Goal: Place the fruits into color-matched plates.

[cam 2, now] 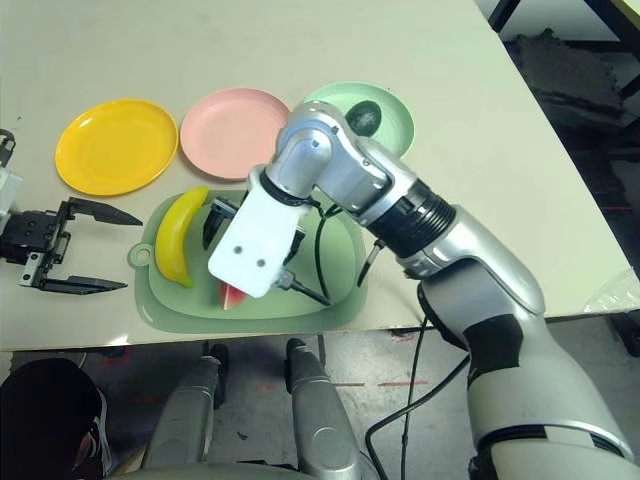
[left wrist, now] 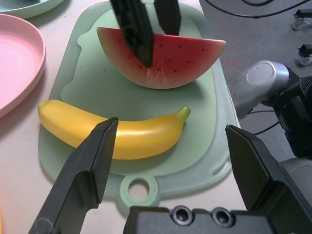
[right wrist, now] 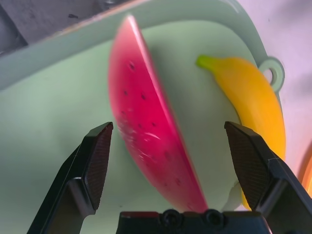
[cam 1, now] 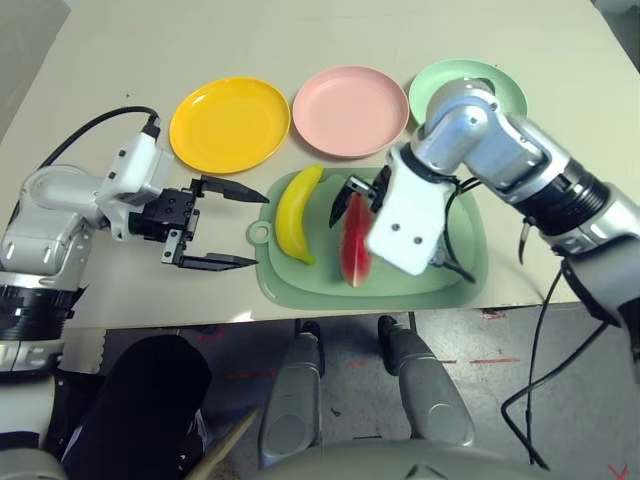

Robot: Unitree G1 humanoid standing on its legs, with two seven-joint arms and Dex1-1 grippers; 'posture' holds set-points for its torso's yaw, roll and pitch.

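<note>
On the pale green cutting board (cam 1: 455, 275), a yellow banana (cam 1: 298, 212) lies beside a red watermelon wedge (cam 1: 355, 248). My right gripper (right wrist: 167, 127) hangs open over the wedge, one finger on each side of it. The left gripper (cam 1: 260, 228) hangs open over the table just left of the board, pointing at the banana (left wrist: 126, 134). Behind the board, a yellow plate (cam 1: 230, 123) and a pink plate (cam 1: 350, 110) stand bare. The green plate (cam 2: 395, 125) holds the dark avocado (cam 2: 365, 117), and my right arm hides part of that plate.
The cutting board's near side lies almost at the table's front edge (cam 1: 180, 322). A black cable (cam 1: 545, 330) hangs from my right forearm past that edge. Bare tabletop (cam 1: 300, 35) stretches behind the plates.
</note>
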